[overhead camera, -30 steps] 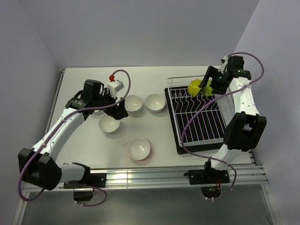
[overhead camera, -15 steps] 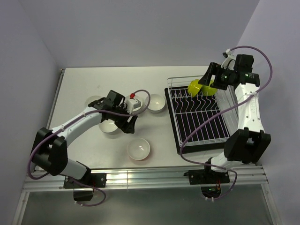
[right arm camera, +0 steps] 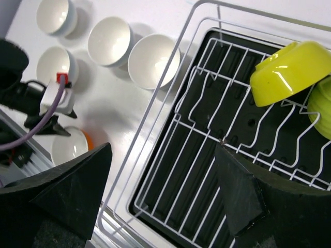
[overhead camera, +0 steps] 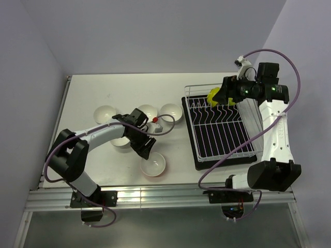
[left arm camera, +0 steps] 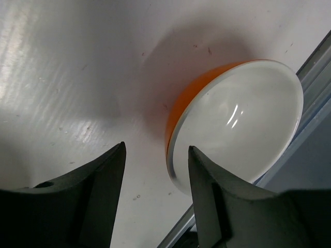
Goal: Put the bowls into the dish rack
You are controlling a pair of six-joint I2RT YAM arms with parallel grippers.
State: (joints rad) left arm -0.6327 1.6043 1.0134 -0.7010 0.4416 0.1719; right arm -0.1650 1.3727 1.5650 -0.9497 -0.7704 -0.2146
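Orange bowl [left arm camera: 235,124] lay just ahead of the half-open, empty left jaws, its rim toward their gap; the right jaws gaped empty, far off.

White bench [overhead camera: 103,90], rectangular, smooth. Seen close from left wrist: soft sheen, faint streaks, few dark specks. Along near edge, silver slotted rail [overhead camera: 165,195]. Beyond rail, lower down, darker grey surface [overhead camera: 165,230]. Enclosed on three sides: back wall [overhead camera: 155,36], left wall [overhead camera: 26,77], right wall [overhead camera: 307,41], all plain pale lilac-grey.
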